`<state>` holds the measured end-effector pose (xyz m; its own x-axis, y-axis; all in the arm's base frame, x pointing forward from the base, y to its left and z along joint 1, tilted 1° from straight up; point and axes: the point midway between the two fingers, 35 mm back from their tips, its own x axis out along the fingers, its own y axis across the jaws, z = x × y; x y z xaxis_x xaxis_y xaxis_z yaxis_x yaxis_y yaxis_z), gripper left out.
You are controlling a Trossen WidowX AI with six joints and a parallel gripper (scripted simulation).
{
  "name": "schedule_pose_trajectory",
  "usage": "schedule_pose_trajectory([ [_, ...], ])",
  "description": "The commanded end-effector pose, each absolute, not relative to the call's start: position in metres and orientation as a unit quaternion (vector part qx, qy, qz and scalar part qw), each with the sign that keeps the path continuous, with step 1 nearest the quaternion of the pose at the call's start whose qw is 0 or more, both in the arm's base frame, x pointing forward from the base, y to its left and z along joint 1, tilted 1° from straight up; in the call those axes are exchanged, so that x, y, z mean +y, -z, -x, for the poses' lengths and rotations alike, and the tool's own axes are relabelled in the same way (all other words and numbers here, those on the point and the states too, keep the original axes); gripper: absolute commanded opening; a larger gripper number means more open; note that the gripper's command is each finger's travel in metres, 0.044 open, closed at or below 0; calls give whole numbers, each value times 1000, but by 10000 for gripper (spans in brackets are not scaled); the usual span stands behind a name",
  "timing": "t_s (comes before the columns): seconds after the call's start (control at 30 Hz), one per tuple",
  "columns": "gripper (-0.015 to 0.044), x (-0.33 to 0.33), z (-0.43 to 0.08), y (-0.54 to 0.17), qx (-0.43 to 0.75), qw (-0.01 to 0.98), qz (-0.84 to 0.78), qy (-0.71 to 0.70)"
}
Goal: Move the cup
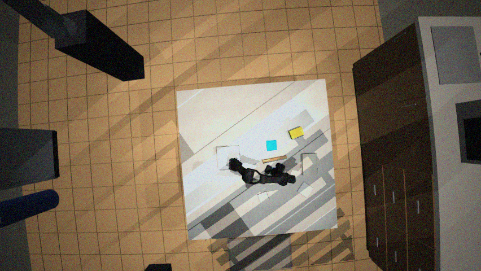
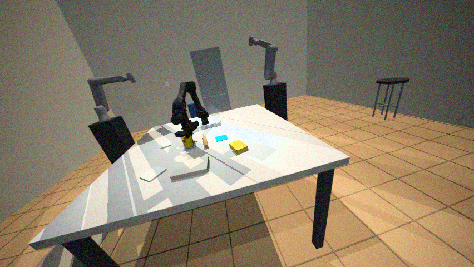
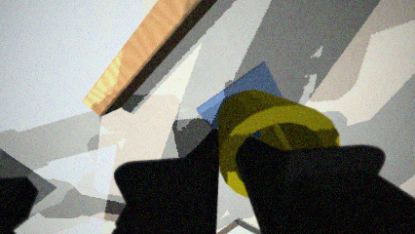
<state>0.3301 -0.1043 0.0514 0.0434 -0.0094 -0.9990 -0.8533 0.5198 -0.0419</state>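
The yellow cup (image 2: 188,142) (image 3: 244,104) is at the blue pad (image 3: 253,80) and looks slightly tilted in the wrist view. Whether its base touches the pad is hard to tell. My gripper (image 2: 187,135) (image 3: 223,133) is shut on the cup's wall, one finger outside and one inside the rim. Only plain yellow shows inside the cup; the finger and rim hide the rest of the inside. The cyan pad (image 1: 271,145) (image 2: 221,138) lies across the wooden bar from the cup, with nothing on it.
The wooden bar (image 1: 274,159) (image 2: 205,141) (image 3: 141,54) stands between the two pads. A yellow block (image 1: 296,132) (image 2: 238,147) lies beyond the cyan pad. A low grey angled wall (image 2: 190,173) and a flat white tile (image 2: 153,174) lie nearer the exterior camera.
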Motion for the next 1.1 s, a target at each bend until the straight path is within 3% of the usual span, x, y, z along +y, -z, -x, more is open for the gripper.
schedule_pose_trajectory([
  [0.0, 0, -105, -332, -62, 602, 630, 358, -335],
  [0.4, 0, -105, -328, -103, 602, 629, 357, -337],
  [1.07, 0, -103, -327, -99, 604, 629, 357, -335],
])
